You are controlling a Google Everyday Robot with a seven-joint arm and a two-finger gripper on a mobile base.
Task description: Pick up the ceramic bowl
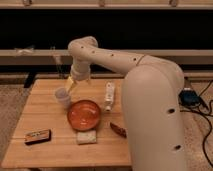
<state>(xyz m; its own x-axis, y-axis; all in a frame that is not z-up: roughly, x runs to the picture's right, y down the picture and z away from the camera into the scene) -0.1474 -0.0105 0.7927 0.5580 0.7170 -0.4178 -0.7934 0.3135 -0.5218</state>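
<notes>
The ceramic bowl (84, 114) is wide, shallow and glossy orange-red, and sits upright near the middle of the wooden table (40, 150). My gripper (70, 85) hangs from the cream arm, above and to the left of the bowl. It is above and to the right of a small translucent white cup (62, 97) that stands just left of the bowl's far rim. The gripper is apart from the bowl and holds nothing that I can see.
A white bottle (109, 96) lies to the right of the bowl. A pale sponge (86, 137) sits in front of it, a dark flat packet (38, 136) at front left, and a brown item (118, 129) at front right. My arm's large body (152, 115) covers the table's right side.
</notes>
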